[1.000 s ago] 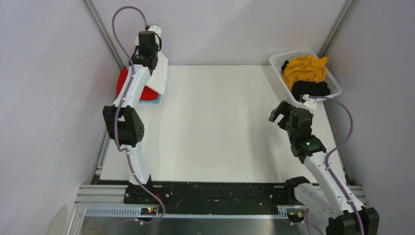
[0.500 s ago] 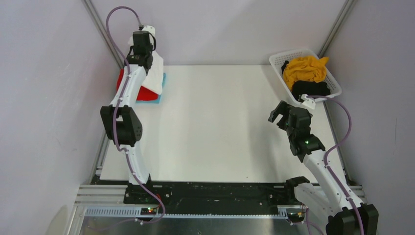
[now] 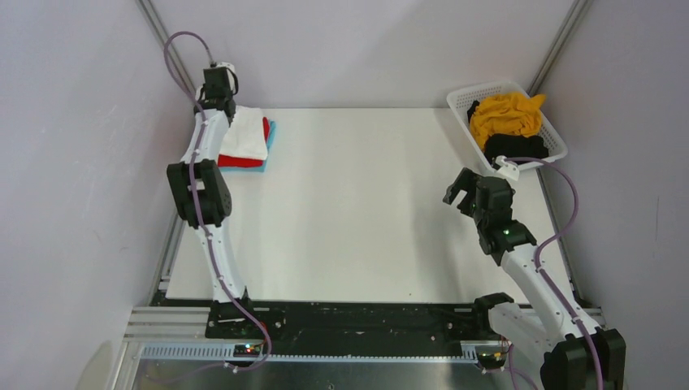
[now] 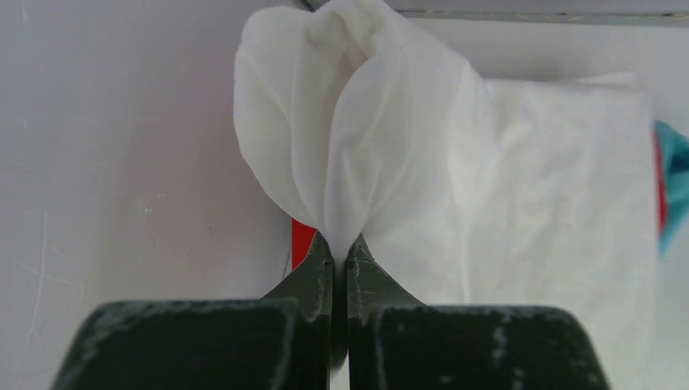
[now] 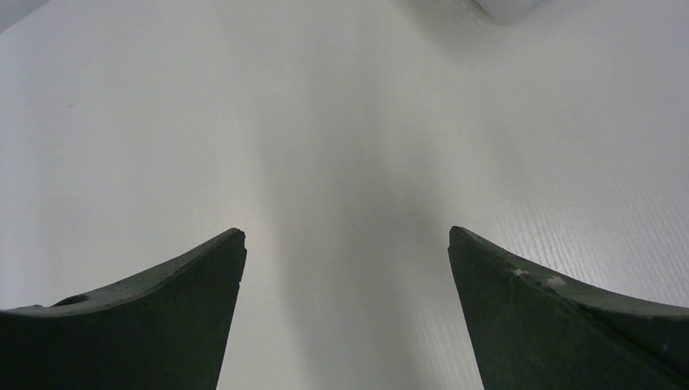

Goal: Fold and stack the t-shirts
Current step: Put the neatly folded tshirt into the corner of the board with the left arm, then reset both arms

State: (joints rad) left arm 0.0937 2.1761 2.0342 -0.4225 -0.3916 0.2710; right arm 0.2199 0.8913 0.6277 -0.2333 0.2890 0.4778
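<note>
Both left gripper (image 4: 340, 252) jaws clamp an edge of the white shirt (image 4: 504, 187); lay it squarely over the red shirt (image 3: 240, 161) before releasing. Right gripper (image 5: 347, 234) gapes, empty.

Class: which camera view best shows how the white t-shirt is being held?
The left wrist view: the left tool is pinched shut on a bunched fold of the white t-shirt. The top external view shows the shirt lying on the red t-shirt, but not the grip. The right wrist view misses it.
</note>
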